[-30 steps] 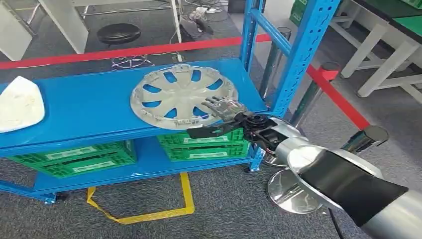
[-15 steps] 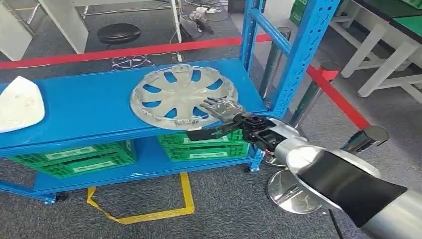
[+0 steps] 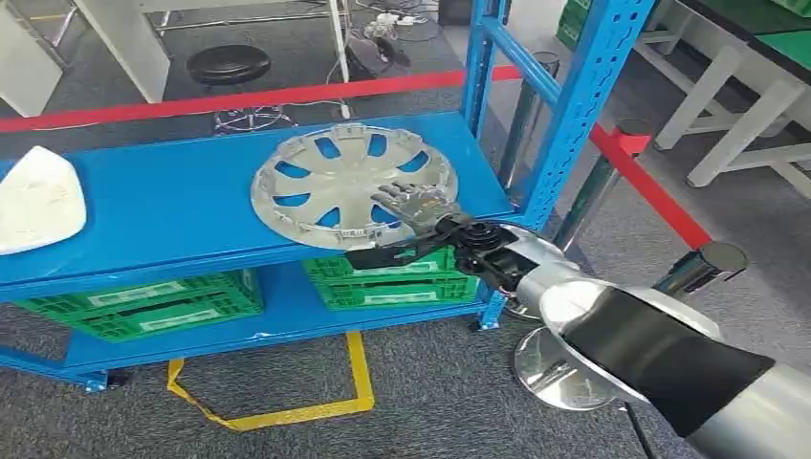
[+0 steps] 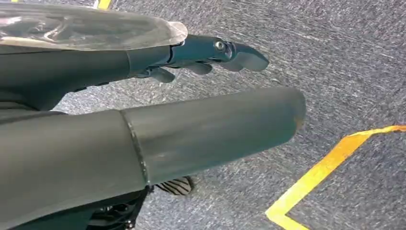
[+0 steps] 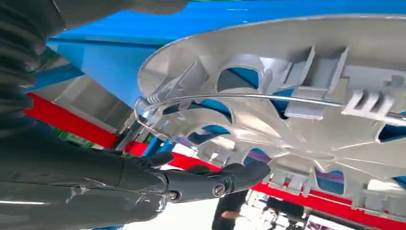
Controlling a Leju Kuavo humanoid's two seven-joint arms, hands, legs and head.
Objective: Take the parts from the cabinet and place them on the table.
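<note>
A silver hubcap [image 3: 335, 182] lies inner side up on the blue shelf [image 3: 172, 206] of the cabinet, near its right front corner. My right hand [image 3: 421, 222] reaches in from the right. Its fingers [image 3: 406, 201] are spread over the hubcap's near right rim, and its thumb [image 3: 383, 256] sticks out to the left in front of the shelf edge, lower down. In the right wrist view the dark fingers [image 5: 210, 182] stretch along the hubcap [image 5: 297, 110] without closing on it. My left hand [image 4: 206, 52] hangs over the carpet, fingers loosely extended and holding nothing.
A white moulded part [image 3: 36, 201] lies at the shelf's left end. Green crates [image 3: 392, 277] sit on the lower shelf. A blue upright post [image 3: 574, 115] stands just right of my hand. Red barrier tape and chrome stanchions [image 3: 693, 273] stand to the right, white tables beyond.
My right hand has slid a little to the left and further over the hubcap's rim. The hubcap itself has not moved.
</note>
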